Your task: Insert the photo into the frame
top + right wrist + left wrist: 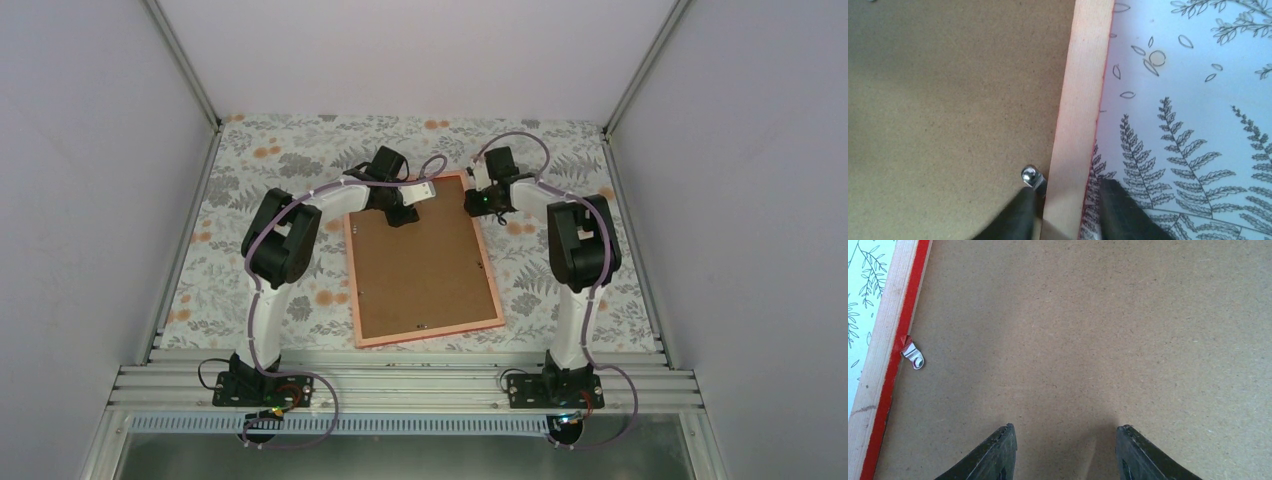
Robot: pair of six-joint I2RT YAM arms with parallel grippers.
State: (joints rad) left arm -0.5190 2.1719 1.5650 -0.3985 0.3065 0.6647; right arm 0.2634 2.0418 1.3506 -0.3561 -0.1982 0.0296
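The frame (430,333) lies face down on the table, its paler back rail up, with a brown backing board (420,265) inside it. The photo is hidden. My left gripper (398,215) is over the middle of the board's far part. In the left wrist view it (1065,432) is open, its fingertips wide apart just above bare board (1088,330), right of the frame's red-edged rail (890,340). My right gripper (480,205) is at the frame's far right corner. There it (1068,192) straddles the rail (1083,90), one finger on each side, part open.
A small metal clip (1030,176) juts from the rail onto the board (948,100), right beside my right gripper's inner finger. Another clip (914,356) sits at the left rail. A fern-print cloth (1188,90) covers the table. White walls enclose three sides.
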